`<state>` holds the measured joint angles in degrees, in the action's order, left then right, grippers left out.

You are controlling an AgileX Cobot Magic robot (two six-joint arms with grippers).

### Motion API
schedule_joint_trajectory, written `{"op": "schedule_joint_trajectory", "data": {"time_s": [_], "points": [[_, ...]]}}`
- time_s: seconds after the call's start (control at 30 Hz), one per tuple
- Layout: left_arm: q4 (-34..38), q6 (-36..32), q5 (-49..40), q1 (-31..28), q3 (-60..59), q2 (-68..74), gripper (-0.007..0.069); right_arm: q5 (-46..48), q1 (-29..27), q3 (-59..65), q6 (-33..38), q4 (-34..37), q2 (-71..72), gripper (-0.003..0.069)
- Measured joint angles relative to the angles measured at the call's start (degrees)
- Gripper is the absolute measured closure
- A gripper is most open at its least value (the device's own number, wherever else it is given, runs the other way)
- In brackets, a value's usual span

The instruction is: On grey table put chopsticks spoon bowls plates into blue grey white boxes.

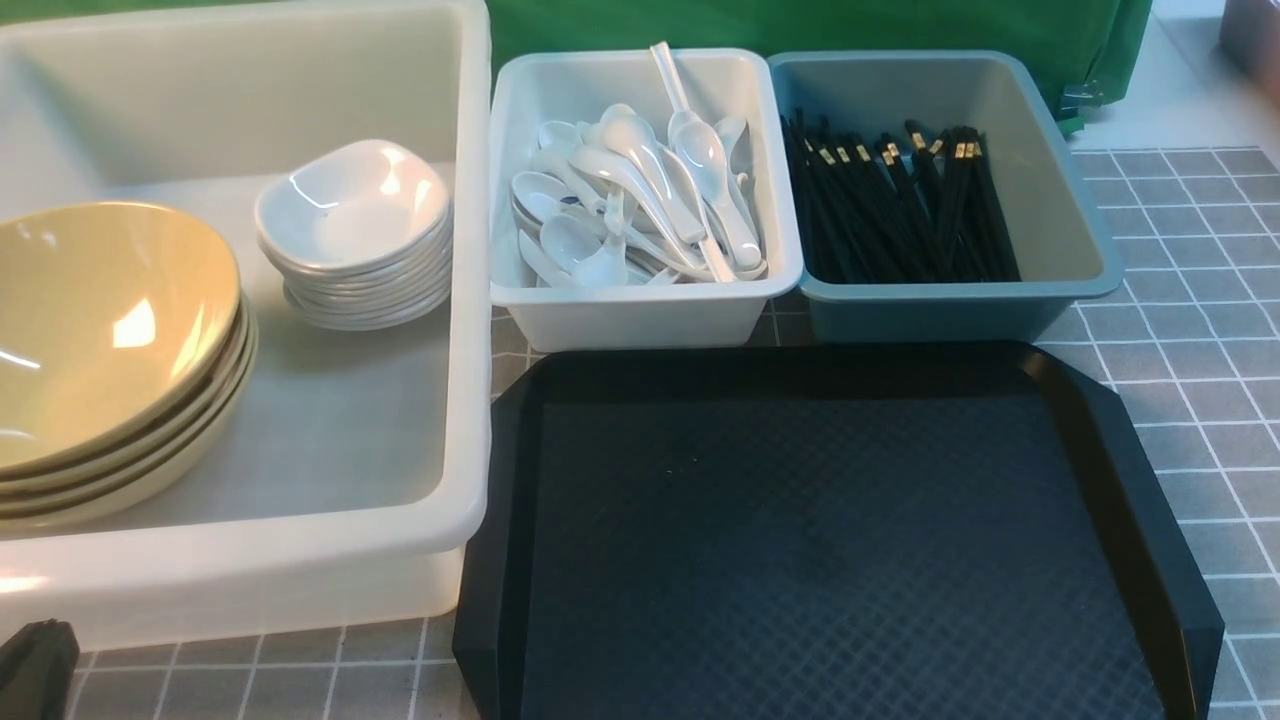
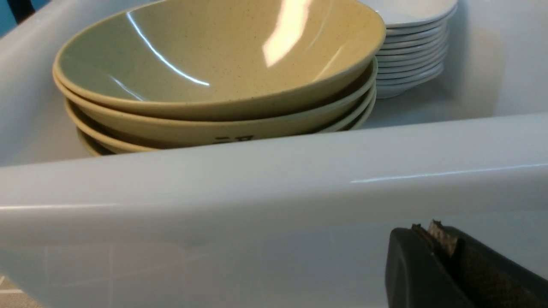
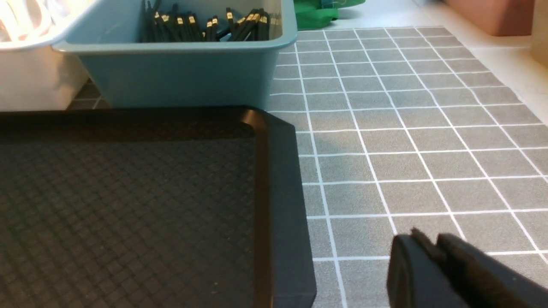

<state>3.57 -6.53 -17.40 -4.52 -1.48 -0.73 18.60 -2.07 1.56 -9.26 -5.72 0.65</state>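
Observation:
A big white box (image 1: 470,300) at the left holds a stack of yellow-green bowls (image 1: 100,330) and a stack of small white plates (image 1: 355,215). A smaller white box (image 1: 640,310) holds several white spoons (image 1: 640,200). A blue-grey box (image 1: 950,300) holds black chopsticks (image 1: 900,200). My left gripper (image 2: 428,231) is shut and empty, low outside the big box's near wall (image 2: 274,171); the bowls (image 2: 214,68) and plates (image 2: 411,47) show beyond it. My right gripper (image 3: 428,239) is shut and empty over the grey table, right of the black tray (image 3: 128,205).
The black tray (image 1: 820,530) lies bare in front of the two small boxes. Grey tiled table (image 1: 1200,330) shows to the right. Green cloth (image 1: 800,25) hangs behind the boxes. The blue-grey box (image 3: 180,72) stands beyond the tray in the right wrist view.

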Motion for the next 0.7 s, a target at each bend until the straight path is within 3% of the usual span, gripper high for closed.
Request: {"op": "schedule_joint_trajectory", "data": {"time_s": [0.7], "points": [[-0.05,0.01,0.00,0.00,0.00,-0.01,0.0633,0.00,0.00,0.00,0.05,0.00,0.00,0.0544]]}}
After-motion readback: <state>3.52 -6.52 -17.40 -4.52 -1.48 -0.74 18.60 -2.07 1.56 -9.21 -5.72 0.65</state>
